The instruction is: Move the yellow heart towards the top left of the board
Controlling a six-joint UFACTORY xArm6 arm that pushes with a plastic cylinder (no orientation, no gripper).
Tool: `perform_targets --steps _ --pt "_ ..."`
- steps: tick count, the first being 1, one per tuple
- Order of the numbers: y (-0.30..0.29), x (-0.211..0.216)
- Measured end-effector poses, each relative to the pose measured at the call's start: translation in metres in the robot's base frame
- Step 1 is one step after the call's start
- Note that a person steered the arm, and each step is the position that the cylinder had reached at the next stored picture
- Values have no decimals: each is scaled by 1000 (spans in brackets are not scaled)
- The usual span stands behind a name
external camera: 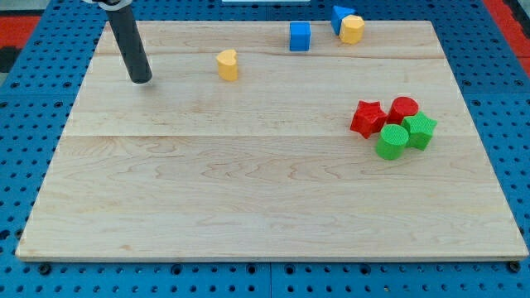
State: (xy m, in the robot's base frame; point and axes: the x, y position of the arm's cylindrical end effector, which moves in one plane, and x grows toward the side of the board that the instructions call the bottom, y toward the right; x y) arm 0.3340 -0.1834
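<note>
One dark rod comes down from the view's top left, leaning slightly, and my tip [141, 79] rests on the bench [248, 199] near its top left corner. This tool is a plain rod with no jaws, so nothing on it stands apart, together or clamped; it touches no block.

Just to the view's right of my tip, with a clear strip of wood between them, sits the yellow heart [228, 64], upright and alone in the upper left part of the bench. Nothing lies between my tip and the heart.

Farther right along the top edge stands a blue cube [300, 36]. Beyond it a blue triangular block [339, 16] and a yellow block [352, 29] of rounded, many-sided shape sit touching each other at the very top edge.

Well apart, at the view's right middle, four blocks huddle together: a red star [367, 118], a red cylinder [404, 109], a green cylinder [392, 141] and a green block [420, 131] of angular shape.
</note>
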Motion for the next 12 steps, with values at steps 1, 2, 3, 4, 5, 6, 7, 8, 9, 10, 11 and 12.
perform_targets --steps 1,2,3,4,5,6,7,8,9,10,11,12 --pt "62 10" --pt "102 10" --pt "102 10" --pt "104 10" --pt "167 10" --pt "166 -11" --pt "131 -29" --pt "78 -36" --pt "65 -36" --pt "58 -39" --pt "17 -57" --pt "1 -74"
